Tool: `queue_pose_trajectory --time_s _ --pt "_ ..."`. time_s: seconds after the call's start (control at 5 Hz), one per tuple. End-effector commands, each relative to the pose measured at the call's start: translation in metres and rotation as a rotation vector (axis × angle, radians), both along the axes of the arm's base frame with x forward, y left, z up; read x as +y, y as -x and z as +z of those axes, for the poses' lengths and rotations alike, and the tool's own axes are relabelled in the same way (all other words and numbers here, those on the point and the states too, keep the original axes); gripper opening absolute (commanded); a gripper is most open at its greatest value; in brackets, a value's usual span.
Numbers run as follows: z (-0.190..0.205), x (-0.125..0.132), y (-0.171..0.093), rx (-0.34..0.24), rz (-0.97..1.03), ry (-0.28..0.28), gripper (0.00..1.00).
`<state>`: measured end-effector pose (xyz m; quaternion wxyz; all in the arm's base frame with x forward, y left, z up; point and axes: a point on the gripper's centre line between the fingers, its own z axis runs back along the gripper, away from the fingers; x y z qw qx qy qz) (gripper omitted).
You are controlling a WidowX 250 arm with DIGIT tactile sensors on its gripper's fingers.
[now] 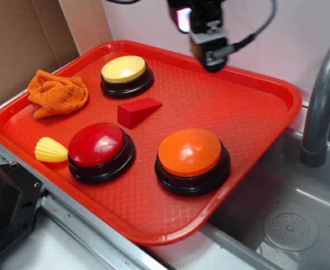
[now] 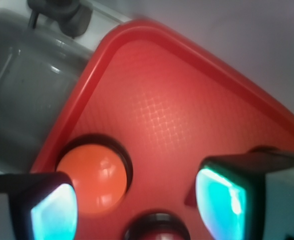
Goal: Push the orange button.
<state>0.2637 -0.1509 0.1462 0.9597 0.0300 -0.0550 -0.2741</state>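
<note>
The orange button (image 1: 189,153), a large glossy orange dome on a black round base, sits on the red tray (image 1: 249,112) at the front right. In the wrist view it (image 2: 92,176) lies at lower left, partly behind the left finger. My gripper (image 1: 208,56) hangs high above the tray's far edge, well behind the orange button and not touching anything. In the wrist view the gripper (image 2: 136,205) is open and empty, its two fingers (image 2: 222,197) wide apart.
On the tray: a dark red button (image 1: 100,147), a pale yellow button (image 1: 125,72), a red wedge block (image 1: 136,111), an orange cloth (image 1: 58,93), a toy corn cob (image 1: 50,150). A grey sink (image 1: 288,219) with a faucet (image 1: 322,95) lies right.
</note>
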Motion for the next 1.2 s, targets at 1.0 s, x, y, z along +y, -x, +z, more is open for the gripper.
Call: queue_pose_trajectory --time_s 1.0 --pt "-0.041 0.014 0.089 0.12 -0.011 0.003 1.0"
